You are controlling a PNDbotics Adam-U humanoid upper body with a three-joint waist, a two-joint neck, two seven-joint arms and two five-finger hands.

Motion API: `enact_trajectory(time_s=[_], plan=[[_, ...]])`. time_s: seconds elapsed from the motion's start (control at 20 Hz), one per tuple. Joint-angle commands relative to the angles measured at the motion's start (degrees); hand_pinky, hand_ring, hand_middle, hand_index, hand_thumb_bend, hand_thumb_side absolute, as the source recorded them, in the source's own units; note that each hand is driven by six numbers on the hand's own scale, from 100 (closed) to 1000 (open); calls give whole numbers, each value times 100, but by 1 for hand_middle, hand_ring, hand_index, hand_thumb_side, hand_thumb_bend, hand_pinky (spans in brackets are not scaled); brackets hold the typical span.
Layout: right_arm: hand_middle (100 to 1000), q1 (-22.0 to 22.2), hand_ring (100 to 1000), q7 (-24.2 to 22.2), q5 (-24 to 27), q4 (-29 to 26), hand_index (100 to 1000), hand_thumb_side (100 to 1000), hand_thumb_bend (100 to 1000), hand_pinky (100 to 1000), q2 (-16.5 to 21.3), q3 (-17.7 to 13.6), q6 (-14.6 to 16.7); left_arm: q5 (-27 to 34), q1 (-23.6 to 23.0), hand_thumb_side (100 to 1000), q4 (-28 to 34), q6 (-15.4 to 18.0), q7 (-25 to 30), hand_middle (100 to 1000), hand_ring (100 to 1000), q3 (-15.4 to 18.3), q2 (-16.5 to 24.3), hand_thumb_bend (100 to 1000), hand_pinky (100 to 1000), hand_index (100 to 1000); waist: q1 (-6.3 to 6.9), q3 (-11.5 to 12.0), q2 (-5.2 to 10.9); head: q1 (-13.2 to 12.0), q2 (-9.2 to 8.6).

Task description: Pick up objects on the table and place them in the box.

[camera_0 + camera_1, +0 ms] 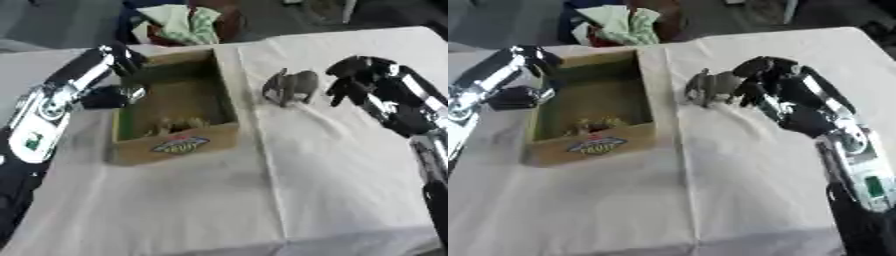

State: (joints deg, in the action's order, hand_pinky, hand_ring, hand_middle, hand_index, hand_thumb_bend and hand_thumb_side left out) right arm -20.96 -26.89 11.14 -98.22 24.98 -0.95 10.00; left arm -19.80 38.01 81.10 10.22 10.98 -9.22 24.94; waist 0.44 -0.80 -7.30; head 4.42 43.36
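A grey toy elephant [293, 86] stands on the white cloth just right of the cardboard box [175, 146]. The box is open at the top, and some small tan things [179, 124] lie at its near end. My right hand [360, 75] hovers close to the elephant's right side, its fingers bent downward and holding nothing. In the right eye view those fingertips [750, 87] overlap the elephant's back. My left hand [112, 96] is at the box's left wall, fingers stretched toward the far corner and thumb by the rim, nothing in it.
Beyond the table's far edge sits a dark container with green and white cloth [184, 22]. A long fold [262, 165] runs down the white tablecloth. The table's front edge [262, 245] is near the bottom of the view.
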Motion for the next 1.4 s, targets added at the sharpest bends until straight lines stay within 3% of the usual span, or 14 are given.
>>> enact_trajectory(time_s=[0.05,0.2,0.4,0.65,0.7,0.75,0.85,0.9,1.05,1.4], plan=[[724,-294,630,-8,2,238,713,374,285,539,652,51,313,1037,-233,728,855,-402,-347,604,601,291,314,100,544,779,-36,79,99,49,46],[748,-583,674,-99,-245,756,737,371,337,569,1148,178,738,1755,-746,730,1579,-696,-647,595,594,491,406,100,535,773,-67,242,108,72,31],[804,-1007,768,-320,-920,1731,787,388,463,663,1543,373,1469,2199,-1379,735,2317,-884,-831,591,590,674,498,100,530,771,-83,411,108,120,-20],[850,-1604,845,-467,-2181,3154,839,415,475,747,1571,447,2335,2451,-1950,758,2803,-996,-936,587,586,837,417,100,524,769,-77,567,118,163,-61],[850,-1731,852,-411,-2521,3435,844,336,430,755,1533,432,2498,2502,-2046,762,2856,-1019,-956,585,585,875,353,100,523,768,-74,590,120,171,-69],[851,-1835,852,-318,-2853,3680,844,416,474,755,1489,415,2656,2556,-2118,765,2897,-1042,-974,584,584,902,302,100,522,767,-72,606,122,178,-75],[852,-2018,864,-57,-3520,4140,853,379,453,769,1382,361,2903,2627,-2245,770,2954,-1080,-1016,580,579,963,203,100,517,763,-71,644,124,217,-73],[851,-2094,865,98,-3835,4348,853,420,473,771,1320,328,2994,2652,-2299,775,2971,-1100,-1039,578,579,983,160,100,517,762,-68,663,124,232,-73],[851,-2252,866,591,-4615,4841,854,421,474,772,1159,253,3205,2678,-2405,778,3001,-1130,-1056,578,578,1000,76,100,516,762,-62,694,125,259,-86],[821,-2545,847,1635,-5968,5756,835,369,453,766,788,45,3056,2696,-2508,793,3014,-1172,-1053,574,576,995,-132,100,514,760,-45,838,109,342,-125]])
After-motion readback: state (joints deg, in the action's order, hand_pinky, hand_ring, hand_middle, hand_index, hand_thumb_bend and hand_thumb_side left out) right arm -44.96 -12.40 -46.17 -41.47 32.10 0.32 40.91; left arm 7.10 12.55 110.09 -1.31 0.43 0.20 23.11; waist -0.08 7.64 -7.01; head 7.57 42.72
